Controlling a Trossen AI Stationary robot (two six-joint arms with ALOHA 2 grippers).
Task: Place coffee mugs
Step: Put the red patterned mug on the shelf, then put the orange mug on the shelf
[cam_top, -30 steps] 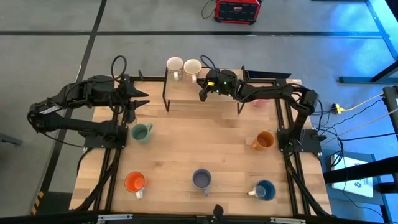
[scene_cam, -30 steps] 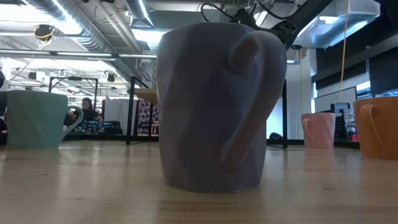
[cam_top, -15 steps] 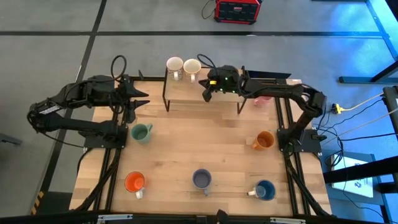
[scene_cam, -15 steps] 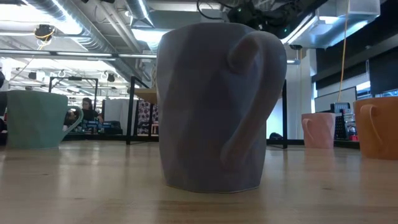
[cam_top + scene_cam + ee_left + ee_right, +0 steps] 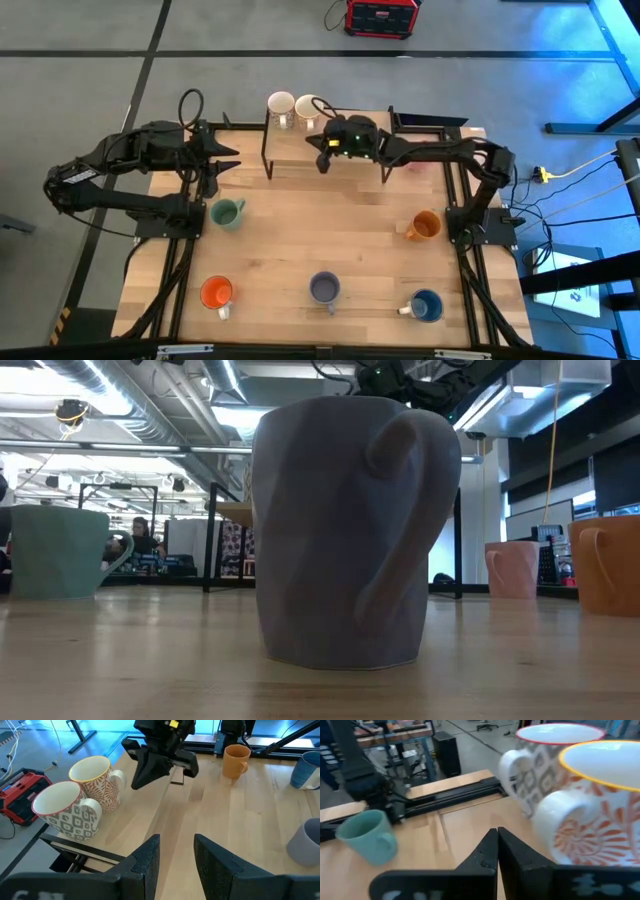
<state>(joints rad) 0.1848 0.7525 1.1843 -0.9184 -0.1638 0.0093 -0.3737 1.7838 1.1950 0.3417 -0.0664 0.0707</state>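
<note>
**Mugs scattered, two already up on the rack**

Wooden planks of the table (image 5: 320,240) are filling most of the high view, with grey floor all around and a red box (image 5: 380,16) sitting beyond the far edge. At table height the lavender-grey mug (image 5: 345,530) is blocking nearly everything behind it. The pink mug (image 5: 511,568) is showing there, but from above it is lying almost wholly under the right arm. The amber orange mug (image 5: 605,563) is being cut off by the low view's edge.

The right gripper (image 5: 322,160) is hovering over the raised rack (image 5: 300,150), just beside the two white patterned mugs (image 5: 80,802), its fingers (image 5: 492,852) pressing together on nothing. The left gripper (image 5: 232,157) is waiting near the table's left side, fingers (image 5: 145,860) standing a little apart and empty.

The pale green mug (image 5: 228,213), bright orange mug (image 5: 216,293) and blue mug (image 5: 425,305) are standing well apart.
</note>
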